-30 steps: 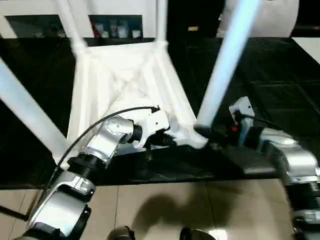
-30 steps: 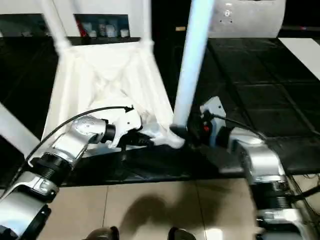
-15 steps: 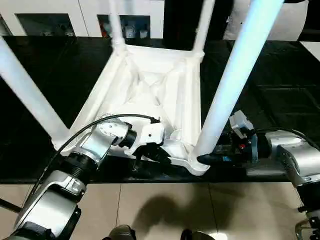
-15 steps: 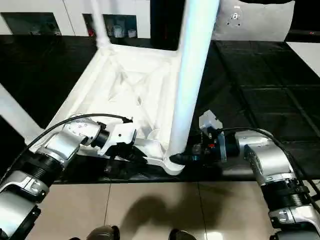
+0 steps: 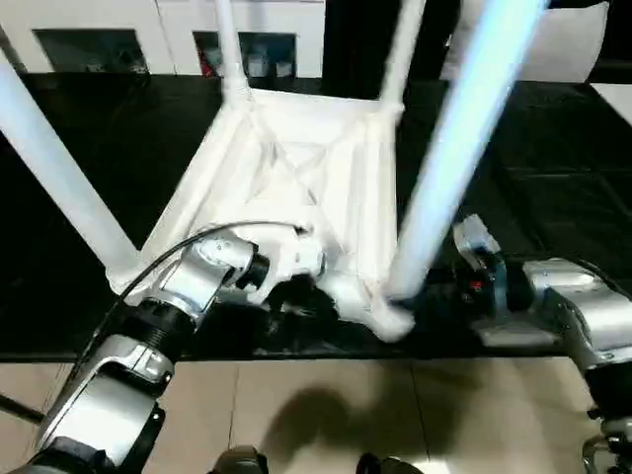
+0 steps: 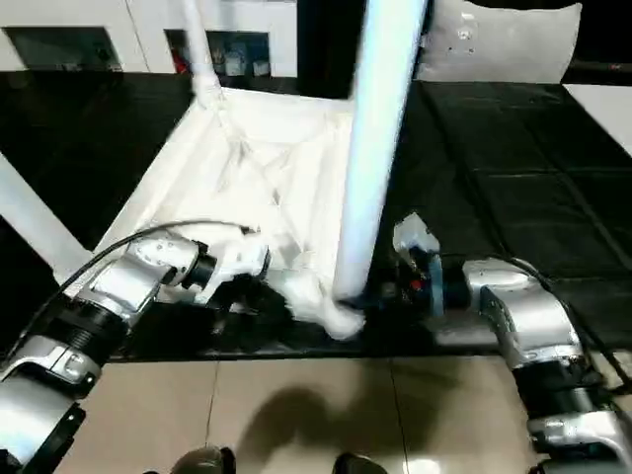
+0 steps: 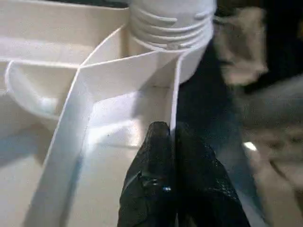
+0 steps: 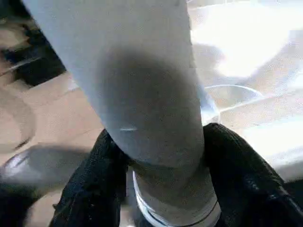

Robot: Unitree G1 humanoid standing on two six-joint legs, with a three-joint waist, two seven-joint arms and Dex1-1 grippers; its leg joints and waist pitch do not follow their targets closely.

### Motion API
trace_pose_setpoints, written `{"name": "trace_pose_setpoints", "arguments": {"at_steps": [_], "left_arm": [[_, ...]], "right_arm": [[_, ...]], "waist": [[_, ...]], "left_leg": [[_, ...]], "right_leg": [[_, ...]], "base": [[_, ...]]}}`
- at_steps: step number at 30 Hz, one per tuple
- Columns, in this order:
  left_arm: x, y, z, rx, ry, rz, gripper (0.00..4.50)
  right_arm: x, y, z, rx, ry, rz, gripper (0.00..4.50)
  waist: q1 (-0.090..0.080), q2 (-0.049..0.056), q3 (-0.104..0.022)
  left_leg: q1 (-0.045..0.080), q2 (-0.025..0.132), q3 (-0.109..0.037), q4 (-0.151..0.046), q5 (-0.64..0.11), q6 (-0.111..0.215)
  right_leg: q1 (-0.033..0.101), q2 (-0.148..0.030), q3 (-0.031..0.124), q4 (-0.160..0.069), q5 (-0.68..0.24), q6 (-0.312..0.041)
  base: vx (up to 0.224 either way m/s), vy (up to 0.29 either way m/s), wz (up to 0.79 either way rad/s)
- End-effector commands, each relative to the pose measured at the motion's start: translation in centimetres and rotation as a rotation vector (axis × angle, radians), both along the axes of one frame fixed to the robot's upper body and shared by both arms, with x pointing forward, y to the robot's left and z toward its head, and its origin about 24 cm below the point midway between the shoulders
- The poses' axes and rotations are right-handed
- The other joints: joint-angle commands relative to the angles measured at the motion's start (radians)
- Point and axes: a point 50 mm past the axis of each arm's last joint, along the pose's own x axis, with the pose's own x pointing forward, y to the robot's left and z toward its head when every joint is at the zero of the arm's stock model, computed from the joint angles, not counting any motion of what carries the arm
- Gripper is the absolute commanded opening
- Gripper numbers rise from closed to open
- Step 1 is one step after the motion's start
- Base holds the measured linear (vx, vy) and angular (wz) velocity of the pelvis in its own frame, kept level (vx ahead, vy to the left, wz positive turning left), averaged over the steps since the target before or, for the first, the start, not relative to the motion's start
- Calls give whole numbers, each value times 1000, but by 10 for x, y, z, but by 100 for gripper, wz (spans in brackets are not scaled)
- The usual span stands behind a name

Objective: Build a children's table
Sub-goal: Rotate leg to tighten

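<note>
The children's table lies upside down on the black work table, its ribbed white tabletop (image 5: pixel 296 168) facing up. Four white legs stand in its corner sockets. The near-right leg (image 5: pixel 454 148) rises by my right arm. My left gripper (image 5: pixel 296 291) is shut on a thin rim wall (image 7: pixel 176 90) of the tabletop beside that leg's threaded socket (image 7: pixel 170 28). My right gripper (image 5: pixel 420 296) reaches in from the right. Its black fingers (image 8: pixel 102 161) hug the base of the near-right leg (image 8: pixel 142 94) on both sides, just above the socket.
The tabletop's near corner (image 5: pixel 390 321) sits at the front edge of the black work table (image 5: pixel 553 197), with tiled floor (image 5: pixel 296 415) below. The near-left leg (image 5: pixel 59 168) and far legs (image 5: pixel 227 49) stand tall. A white cushion-like object (image 6: pixel 504 39) lies far right.
My right gripper's fingers have closed in around the near-right leg's base. My left gripper keeps its pinch on the rim. The head camera has shifted and tilted.
</note>
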Motion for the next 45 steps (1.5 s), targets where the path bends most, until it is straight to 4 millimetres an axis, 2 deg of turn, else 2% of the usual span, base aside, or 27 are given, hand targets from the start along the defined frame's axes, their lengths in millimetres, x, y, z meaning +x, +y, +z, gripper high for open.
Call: {"name": "trace_pose_setpoints", "arguments": {"at_steps": [1, 3, 4, 6, 7, 8, 9, 10, 12, 13, 14, 16, 18, 23, 24, 26, 27, 29, 30, 31, 32, 33, 34, 38, 39, 42, 45], "left_arm": [[5, -24, 0, -66, 17, 117, 0], [7, -27, 1, -78, 18, 166, 0], [10, -31, 2, -92, 19, 225, 0], [15, -40, 3, -119, 14, 329, 0], [16, -46, 3, -129, 9, 368, 0], [16, -54, 2, -138, 4, 391, 0], [16, -58, 2, -141, 2, 401, 0], [15, -64, 2, -145, 0, 405, 0], [14, -67, 2, -147, -2, 406, 0], [13, -70, 2, -146, -8, 392, 0], [12, -72, 3, -146, -14, 382, 0], [12, -72, 4, -140, -41, 353, 0], [11, -69, 3, -131, -52, 329, 0], [9, -51, -1, -83, -95, 222, 0], [7, -48, -2, -77, -95, 190, 0], [1, -37, -4, -48, -93, 76, 0], [1, -37, -4, -47, -93, 74, 0], [-1, -34, -5, -37, -82, 47, 0], [-2, -31, -6, -19, -86, 17, 0], [-4, -26, -8, 18, -91, -42, 0], [-5, -23, -8, 31, -90, -76, 0], [-5, -23, -8, 32, -89, -81, 0], [-7, -21, -8, 40, -88, -112, 0], [-11, -18, -6, 59, -72, -209, 0], [-13, -18, -6, 68, -69, -233, 0], [-14, -17, -7, 83, -68, -270, 0], [-14, -15, -6, 97, -72, -293, 0]], "right_arm": [[14, 16, -5, 1, -9, -194, 214], [17, 18, -7, -5, -10, -252, 212], [22, 22, -10, -13, -10, -326, 209], [31, 28, -14, -21, 1, -495, 207], [36, 30, -16, -27, 3, -588, 207], [39, 34, -17, -20, 6, -648, 207], [40, 36, -17, -17, 7, -677, 207], [41, 39, -17, -1, 5, -707, 207], [41, 42, -16, 9, -3, -703, 258], [41, 43, -15, 9, -20, -694, 271], [41, 43, -15, 13, -32, -696, 274], [38, 43, -13, 51, -36, -666, 281], [36, 38, -12, 49, -56, -634, 311], [30, 13, -7, 34, -105, -553, 344], [29, 8, -5, 27, -121, -529, 344], [23, -6, 0, -26, -169, -414, 365], [23, -7, 0, -27, -169, -412, 365], [21, -9, 1, -39, -173, -376, 377], [17, -10, 2, -50, -175, -316, 377], [7, -12, 3, -58, -153, -170, 377], [3, -13, 4, -62, -139, -103, 377], [2, -13, 4, -63, -137, -94, 377], [1, -14, 4, -69, -129, -55, 377], [-3, -15, 4, -71, -98, 54, 342], [-3, -15, 4, -66, -88, 80, 342], [-4, -14, 4, -58, -70, 121, 303], [-8, -11, 4, -52, -46, 182, 300]], "waist": [[-10, -19, -62], [-25, -20, -59], [-36, -19, -57], [-46, -20, -57], [-51, -22, -58], [-57, -18, -57], [-59, -19, -58], [-58, -19, -58], [-55, -16, -61], [-54, -16, -62], [-52, -13, -64], [-49, -15, -64], [-46, -14, -65], [-35, -15, -70], [-34, -13, -70], [-31, -16, -72], [-27, -12, -73], [-26, -11, -70], [-23, -10, -70], [-15, -10, -75], [-7, -9, -72], [-5, -9, -73], [-3, -13, -77], [0, -13, -78], [4, -18, -83], [12, -16, -84], [20, -16, -86]], "left_leg": [[3, 19, -3, -64, -206, 42], [-2, 14, -7, -68, -228, 24], [-3, 12, -7, -68, -229, 24], [-4, 10, -8, -67, -220, 30], [0, 10, -5, -65, -220, 35], [-2, 9, -6, -66, -214, 36], [-3, 8, -5, -65, -214, 37], [3, 8, -4, -65, -214, 39], [6, 10, -2, -64, -208, 47], [3, 11, -1, -64, -189, 61], [3, 12, -1, -64, -181, 64], [4, 12, 2, -62, -162, 79], [1, 12, 2, -61, -157, 87], [0, 14, 1, -59, -132, 109], [1, 16, 1, -59, -126, 113], [1, 16, 2, -57, -132, 115], [6, 19, 3, -57, -140, 117], [6, 21, 5, -57, -150, 117], [6, 23, 3, -58, -162, 113], [11, 24, 3, -56, -169, 109], [11, 28, 4, -56, -170, 114], [10, 29, 4, -56, -167, 115], [8, 28, 4, -55, -159, 115], [8, 28, 4, -53, -165, 110], [8, 29, 4, -52, -155, 110], [8, 30, 4, -49, -134, 114], [10, 31, 4, -48, -131, 115]], "right_leg": [[60, -63, 37, -73, -406, -183], [60, -62, 32, -84, -485, -145], [58, -61, 33, -88, -495, -134], [57, -59, 32, -90, -483, -132], [52, -57, 34, -91, -468, -135], [52, -56, 34, -90, -458, -142], [52, -54, 33, -90, -455, -142], [49, -54, 33, -93, -450, -141], [49, -54, 36, -91, -418, -149], [53, -51, 37, -84, -343, -168], [54, -51, 38, -81, -319, -176], [56, -51, 40, -76, -254, -204], [60, -52, 39, -75, -248, -205], [67, -54, 38, -70, -210, -211], [66, -55, 39, -66, -184, -225], [68, -55, 38, -65, -178, -234], [66, -56, 40, -65, -181, -238], [63, -55, 41, -63, -178, -250], [63, -56, 39, -64, -192, -249], [64, -57, 39, -63, -202, -245], [64, -55, 40, -61, -192, -245], [64, -56, 40, -60, -184, -247], [67, -57, 39, -55, -171, -254], [66, -61, 39, -56, -189, -259], [68, -61, 39, -53, -183, -261], [66, -61, 40, -48, -155, -270], [65, -61, 39, -46, -148, -272]], "base": [[0, 0, 0], [0, 0, 0], [0, 0, 0], [0, 0, 0], [0, 0, 0], [0, 0, 0], [0, 0, 0], [0, 0, 0], [0, 0, 0], [0, 0, 0], [0, 0, 0], [0, 0, 0], [0, 0, 0], [0, 0, 0], [0, 0, 0], [0, 0, 0], [0, 0, 0], [0, 0, 0], [0, 0, 0], [0, 0, 0], [0, 0, 0], [0, 0, 0], [0, 0, 0], [0, 0, 0], [0, 0, 0], [0, 0, 0], [0, 0, 0]]}}
